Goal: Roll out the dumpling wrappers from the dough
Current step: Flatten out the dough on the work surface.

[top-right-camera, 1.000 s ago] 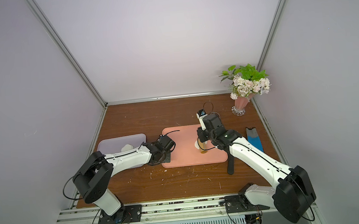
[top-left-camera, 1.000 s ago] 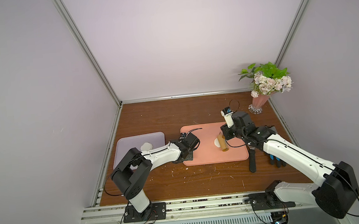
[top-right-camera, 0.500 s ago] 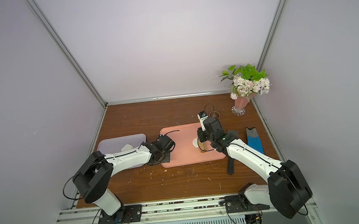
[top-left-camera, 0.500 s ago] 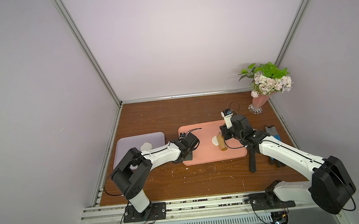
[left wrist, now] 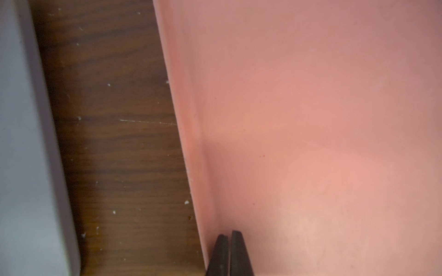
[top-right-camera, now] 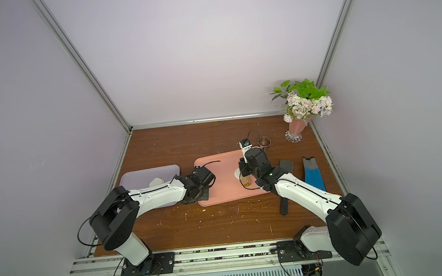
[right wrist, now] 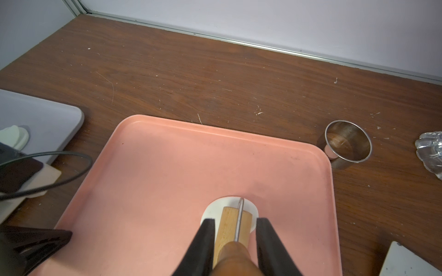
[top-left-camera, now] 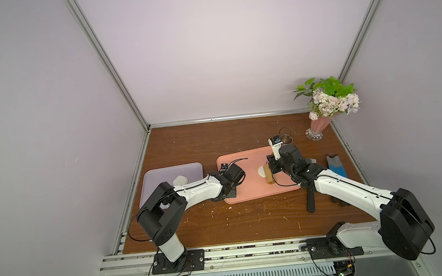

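Currently: right gripper (right wrist: 235,221) clasps wooden roller (right wrist: 230,227) (drum resting on flat white dough (right wrist: 215,208)) over pink tray (right wrist: 155,167); left gripper (left wrist: 229,235) closed, empty, tips just inside tray's rim.

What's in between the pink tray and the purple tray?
A strip of brown wooden table with tiny white crumbs, seen in the left wrist view between the pink tray and the purple tray.

Left end effector (left wrist: 229,240) pinched closed, arm low; right end effector (right wrist: 235,221) grips roller (right wrist: 227,230)
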Motion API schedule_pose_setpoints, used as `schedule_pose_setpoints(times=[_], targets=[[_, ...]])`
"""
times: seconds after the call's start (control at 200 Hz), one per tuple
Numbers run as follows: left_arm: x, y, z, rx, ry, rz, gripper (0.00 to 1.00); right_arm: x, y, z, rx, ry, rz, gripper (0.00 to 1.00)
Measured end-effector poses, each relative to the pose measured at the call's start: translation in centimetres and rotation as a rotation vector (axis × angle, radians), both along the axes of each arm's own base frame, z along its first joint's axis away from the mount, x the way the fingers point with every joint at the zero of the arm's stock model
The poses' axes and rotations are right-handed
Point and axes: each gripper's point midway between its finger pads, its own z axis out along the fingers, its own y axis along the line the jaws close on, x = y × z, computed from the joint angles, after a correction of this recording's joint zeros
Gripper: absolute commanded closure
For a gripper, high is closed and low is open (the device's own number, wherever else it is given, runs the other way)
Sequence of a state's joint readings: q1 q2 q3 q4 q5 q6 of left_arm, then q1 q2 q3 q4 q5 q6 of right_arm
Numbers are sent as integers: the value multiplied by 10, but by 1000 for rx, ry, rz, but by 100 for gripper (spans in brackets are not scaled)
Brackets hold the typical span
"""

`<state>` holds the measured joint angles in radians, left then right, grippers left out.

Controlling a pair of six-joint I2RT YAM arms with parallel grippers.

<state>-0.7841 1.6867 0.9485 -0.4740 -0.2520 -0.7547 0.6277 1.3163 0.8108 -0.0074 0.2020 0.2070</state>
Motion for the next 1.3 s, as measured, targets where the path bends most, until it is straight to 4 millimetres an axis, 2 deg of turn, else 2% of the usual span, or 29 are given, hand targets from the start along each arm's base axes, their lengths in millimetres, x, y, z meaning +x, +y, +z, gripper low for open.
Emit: schedule_pose_setpoints(times=[0.375,0.58,0.726,0.856,1.006,1.301], targets=[[-8,4,-1,-35,-8,-2,100,-6,-4,21,-46,80,-5,100],[-14,5,-1,-52,2,2,100,5,-14,35,-52,64,-24,100],[-17,4,-2,-66,14,-3,100,12,-17,28,-56,76,-25,100],[-21,5,-1,-69,29,-7,100,17,-12,17,-58,96,-8,100],[-24,4,-1,-76,42,-11,100,18,-7,19,-46,86,16,100],[-32,10,-2,-75,59,-11,100,27,0,43,-31,34,34,100]])
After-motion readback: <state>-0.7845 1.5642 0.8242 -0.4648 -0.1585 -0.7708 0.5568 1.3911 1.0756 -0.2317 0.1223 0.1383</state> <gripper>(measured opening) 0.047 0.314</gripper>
